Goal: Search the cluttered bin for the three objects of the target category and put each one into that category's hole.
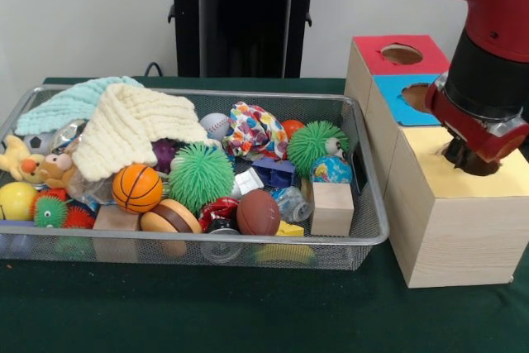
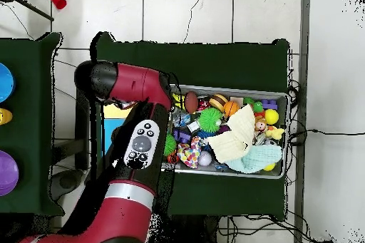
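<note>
The wire mesh bin (image 1: 364,233) sits on the green cloth, full of toys; it also shows in the overhead view (image 2: 228,89). One white bundle with bright spots (image 1: 254,130) lies at the bin's back middle, beside a white baseball; it shows in the overhead view too (image 2: 190,153). I see no other such bundle. My gripper (image 1: 469,159) is down at the yellow-surround hole (image 1: 479,169) on top of the largest wood box (image 1: 455,229) and covers most of the opening. I see nothing held. In the overhead view the arm hides the gripper.
Behind the big box stand boxes with a blue surround (image 1: 405,98) and a red surround (image 1: 397,54). A cream knitted cloth (image 1: 136,126), a mint cloth (image 1: 70,103), green spiky balls (image 1: 201,175), a globe ball (image 1: 332,169) and a wood block (image 1: 332,208) fill the bin.
</note>
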